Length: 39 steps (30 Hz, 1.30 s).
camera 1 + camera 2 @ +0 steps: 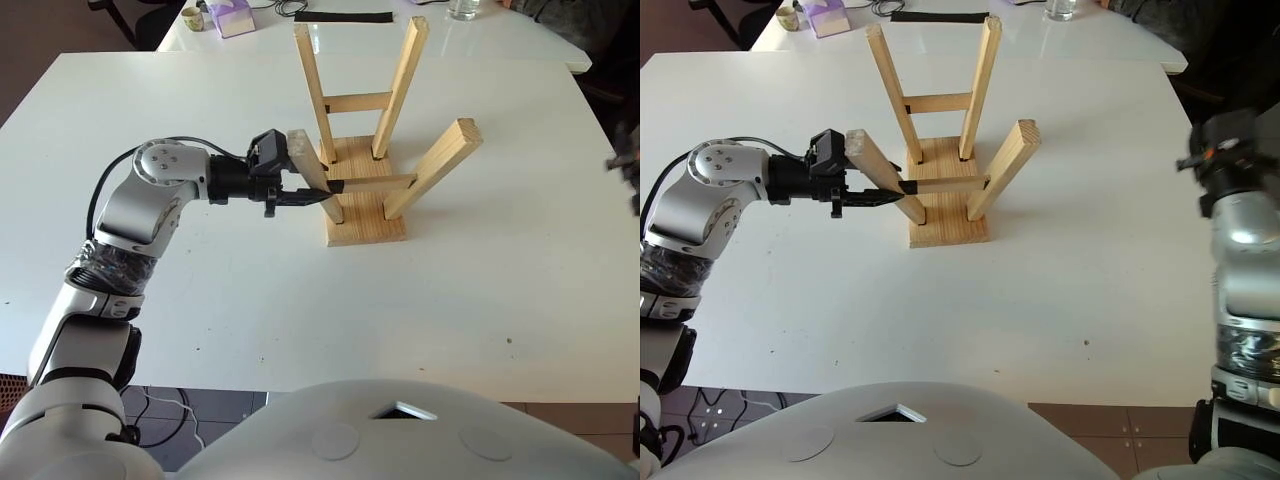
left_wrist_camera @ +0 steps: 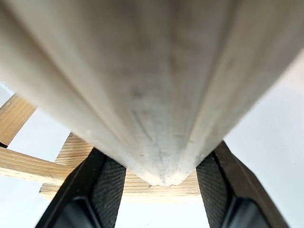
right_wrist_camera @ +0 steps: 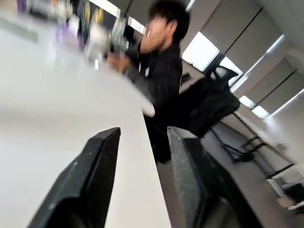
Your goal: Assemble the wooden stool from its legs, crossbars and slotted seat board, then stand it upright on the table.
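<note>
**Left tool.** The left tool [image 1: 312, 197] is closed on the near-left leg [image 1: 306, 152], low down on it. In the wrist view its two fingers [image 2: 107, 185] are pressed against opposite faces of the wood. This leg is tilted back over the tool instead of standing straight.

**Assembly, just beyond the left tool.** The seat board [image 1: 370, 228] lies flat on the table [image 1: 200, 300], with all four legs pointing up from it. The stool is therefore being built upside down. The two far legs [image 1: 313, 80] are joined by the far crossbar [image 1: 357, 102] and stand close to straight. The near crossbar [image 1: 375, 182] runs from the held leg to the near-right leg [image 1: 435, 165], which is splayed outward, away from the left tool.

**Right tool.** The right tool [image 3: 142, 137] is held well apart from the stool, off the table's right edge. Its fingers are spread and nothing is held between them.

**Progress.** Every part is judged to be fitted. Still to be done: the near pair is to be straightened and pressed home, then the stool turned over onto its legs.

**Not determinable.** How deep any leg sits in its slot cannot be told, as the joints are hidden. The left end of the near crossbar shows beside the tool's fingers.
</note>
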Available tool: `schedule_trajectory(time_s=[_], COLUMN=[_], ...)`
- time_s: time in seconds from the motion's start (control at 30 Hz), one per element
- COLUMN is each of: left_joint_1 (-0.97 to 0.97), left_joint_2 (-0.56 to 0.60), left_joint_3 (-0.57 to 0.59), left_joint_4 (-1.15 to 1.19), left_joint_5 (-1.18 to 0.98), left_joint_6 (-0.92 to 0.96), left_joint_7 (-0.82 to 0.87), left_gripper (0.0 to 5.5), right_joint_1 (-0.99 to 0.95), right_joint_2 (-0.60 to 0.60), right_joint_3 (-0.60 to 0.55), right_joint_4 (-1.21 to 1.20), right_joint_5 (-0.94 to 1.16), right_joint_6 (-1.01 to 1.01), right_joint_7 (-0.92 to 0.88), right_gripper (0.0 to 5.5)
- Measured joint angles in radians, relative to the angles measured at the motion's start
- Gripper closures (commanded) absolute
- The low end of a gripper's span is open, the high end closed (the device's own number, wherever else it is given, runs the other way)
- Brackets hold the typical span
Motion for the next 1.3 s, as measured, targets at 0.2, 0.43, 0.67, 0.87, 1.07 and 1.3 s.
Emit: schedule_trajectory(time_s=[0.2,0.43,0.67,0.87,1.07,1.3], left_joint_1=[-0.005,-0.006,-0.008,-0.007,0.032,0.066], left_joint_2=[0.025,0.052,0.016,0.016,0.049,0.049], left_joint_3=[0.020,0.027,0.001,-0.001,0.053,0.054], left_joint_4=[0.004,-0.013,-0.029,-0.035,-0.042,-0.147], left_joint_5=[-0.016,-0.011,0.009,0.010,-0.036,-0.035], left_joint_6=[-0.003,0.007,0.017,0.028,0.032,0.099], left_joint_7=[-0.014,-0.032,0.031,0.058,0.066,0.132], left_gripper=[3.45,3.45,3.45,3.45,3.45,3.45], right_joint_1=[-0.101,-0.109,-0.108,-0.134,-0.274,-0.289], right_joint_2=[0.365,0.374,0.152,0.082,0.558,0.474], right_joint_3=[0.328,0.315,0.032,0.108,0.313,0.306], right_joint_4=[-0.319,-0.438,-0.241,-0.158,-0.293,-0.318], right_joint_5=[0.106,0.112,0.017,-0.212,-0.046,-0.069], right_joint_6=[0.127,0.331,0.215,0.110,0.347,0.403], right_joint_7=[0.039,0.048,0.086,0.017,0.013,0.068], right_gripper=[2.14,2.14,2.14,2.14,2.14,2.14])
